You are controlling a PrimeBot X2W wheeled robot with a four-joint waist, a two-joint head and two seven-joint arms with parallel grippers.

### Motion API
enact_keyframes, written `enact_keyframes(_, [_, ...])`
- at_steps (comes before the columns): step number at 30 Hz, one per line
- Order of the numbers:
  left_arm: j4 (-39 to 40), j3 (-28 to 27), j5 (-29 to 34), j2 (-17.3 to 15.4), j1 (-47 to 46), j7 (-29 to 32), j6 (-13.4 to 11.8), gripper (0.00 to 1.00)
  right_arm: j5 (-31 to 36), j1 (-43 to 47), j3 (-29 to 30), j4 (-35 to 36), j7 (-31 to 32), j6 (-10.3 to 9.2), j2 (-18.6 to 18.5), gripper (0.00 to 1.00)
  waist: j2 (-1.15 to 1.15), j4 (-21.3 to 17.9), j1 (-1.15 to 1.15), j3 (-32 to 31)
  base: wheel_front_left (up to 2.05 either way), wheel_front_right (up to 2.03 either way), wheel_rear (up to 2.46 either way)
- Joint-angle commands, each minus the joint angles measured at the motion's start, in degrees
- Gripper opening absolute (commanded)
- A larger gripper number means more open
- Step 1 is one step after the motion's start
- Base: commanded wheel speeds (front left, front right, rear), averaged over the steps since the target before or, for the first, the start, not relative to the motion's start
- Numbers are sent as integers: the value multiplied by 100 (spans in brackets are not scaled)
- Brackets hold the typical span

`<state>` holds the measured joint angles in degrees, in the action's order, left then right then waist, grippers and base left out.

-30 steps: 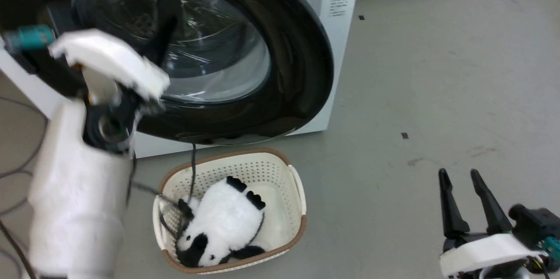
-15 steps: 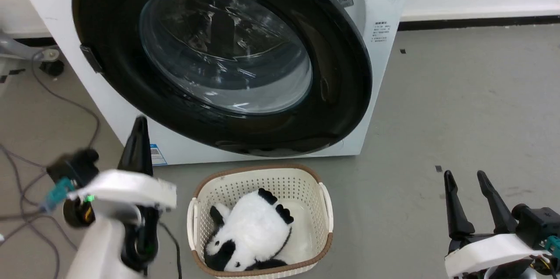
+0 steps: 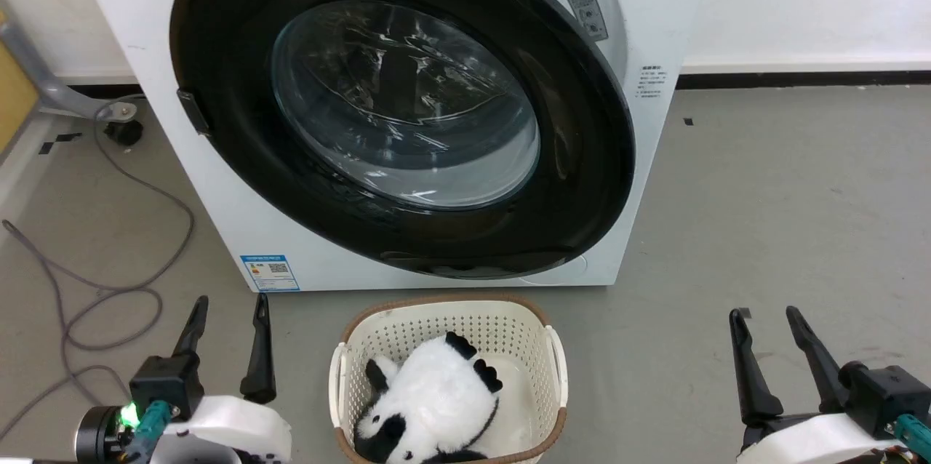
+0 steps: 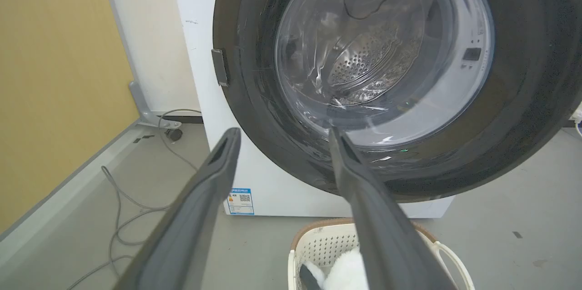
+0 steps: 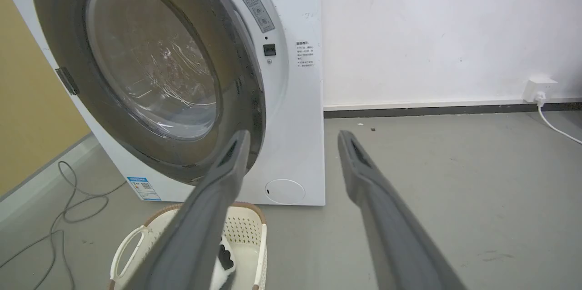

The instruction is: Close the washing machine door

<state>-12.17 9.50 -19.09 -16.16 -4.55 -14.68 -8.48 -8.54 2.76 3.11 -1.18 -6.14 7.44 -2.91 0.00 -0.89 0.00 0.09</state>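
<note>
The washing machine [image 3: 218,224] is a big white box with its round black door [image 3: 407,108] across the front. The door is hinged at the left [image 3: 193,111]. Its right edge stands a little off the front, leaving the warning label [image 3: 585,9] and the latch hole [image 5: 269,49] in sight. Through the glass bowl of the door [image 4: 377,53] the steel drum shows. My left gripper [image 3: 229,304] is open in the air, lower left of the machine, holding nothing. My right gripper [image 3: 764,315] is open at the lower right, well clear of the door [image 5: 150,62].
A cream perforated basket [image 3: 444,299] with a panda plush [image 3: 436,395] stands on the floor right in front of the machine. A grey cable [image 3: 109,231] loops on the floor at the left. A wall socket [image 5: 539,87] and its cord are at the far right.
My left arm has come off the door's left side and dropped to the lower left. The head camera has shifted, showing more of the machine. The right gripper has stayed put.
</note>
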Motion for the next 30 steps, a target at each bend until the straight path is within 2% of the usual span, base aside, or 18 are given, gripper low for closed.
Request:
enact_keyframes(1, [56,19,53,-25,79,-29,-11,100,2,71,-14,46,15,5,3,100,0,22,0,-15,0,0,0])
enact_keyframes(2, [101,37,99,-20,118,-29,4,100,-8,97,-13,61,34,5,3,96,0,37,0,-22,0,0,0])
enact_keyframes(3, [131,44,121,-6,158,-30,16,100,-26,119,-13,69,52,5,3,27,0,47,0,-27,0,0,0])
enact_keyframes(4, [165,36,119,19,190,-30,39,100,-39,137,-17,72,69,5,3,0,0,58,0,-30,0,0,0])
enact_keyframes(12, [230,-11,105,238,281,-31,314,100,-221,92,-29,-51,50,5,3,0,0,241,0,-24,0,0,0])
enact_keyframes(13, [242,-22,151,321,245,-31,396,100,-212,-163,-115,-151,34,5,3,0,0,340,0,10,0,0,0])
enact_keyframes(22, [340,-93,290,652,17,-31,629,100,-174,-1553,-730,-967,158,5,3,0,0,719,0,191,0,0,0])
enact_keyframes(30, [467,-267,454,935,-179,-31,813,100,-193,-2969,-895,-1889,367,5,-113,0,0,961,0,555,0,0,0])
